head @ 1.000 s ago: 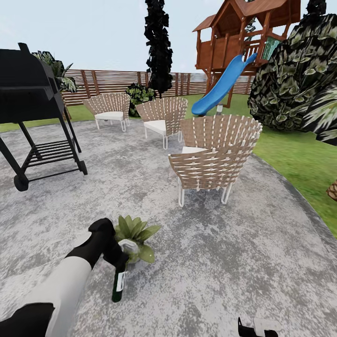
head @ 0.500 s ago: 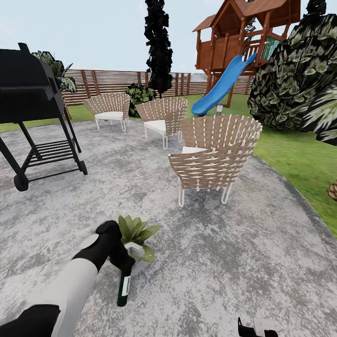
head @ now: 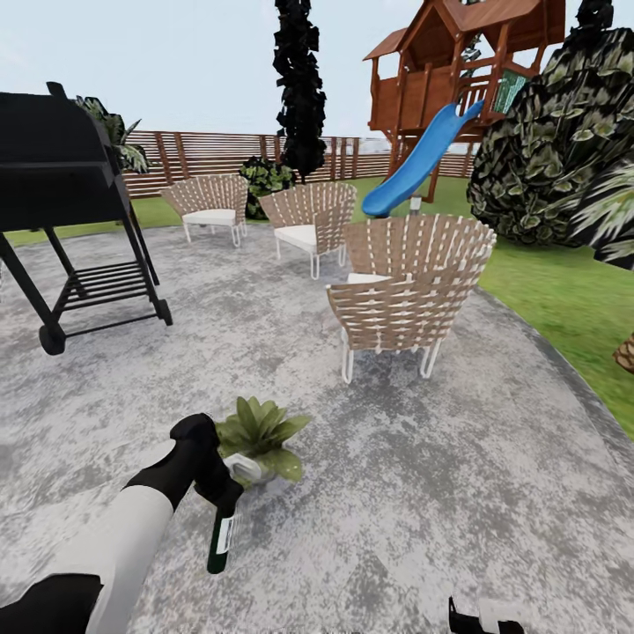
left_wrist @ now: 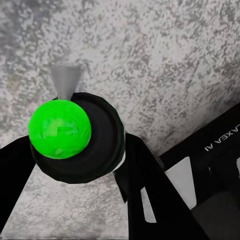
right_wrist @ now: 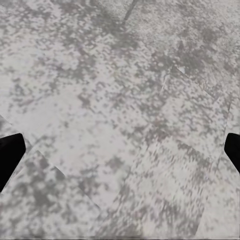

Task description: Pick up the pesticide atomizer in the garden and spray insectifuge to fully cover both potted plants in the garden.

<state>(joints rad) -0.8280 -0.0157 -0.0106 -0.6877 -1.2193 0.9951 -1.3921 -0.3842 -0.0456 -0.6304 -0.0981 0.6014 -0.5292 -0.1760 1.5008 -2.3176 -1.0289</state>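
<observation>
One pesticide atomizer (head: 219, 539) swung back leftward in left gripper (head: 224, 493).

The grey stone patio (head: 493, 493) carries one potted plant (head: 260, 438), three woven chairs (head: 405, 299) and a black grill (head: 62, 211).

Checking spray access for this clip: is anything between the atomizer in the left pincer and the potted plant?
Nothing visible. The left pincer holds the pesticide atomizer right beside the potted plant on the open patio; the nearest chair stands well behind.
</observation>
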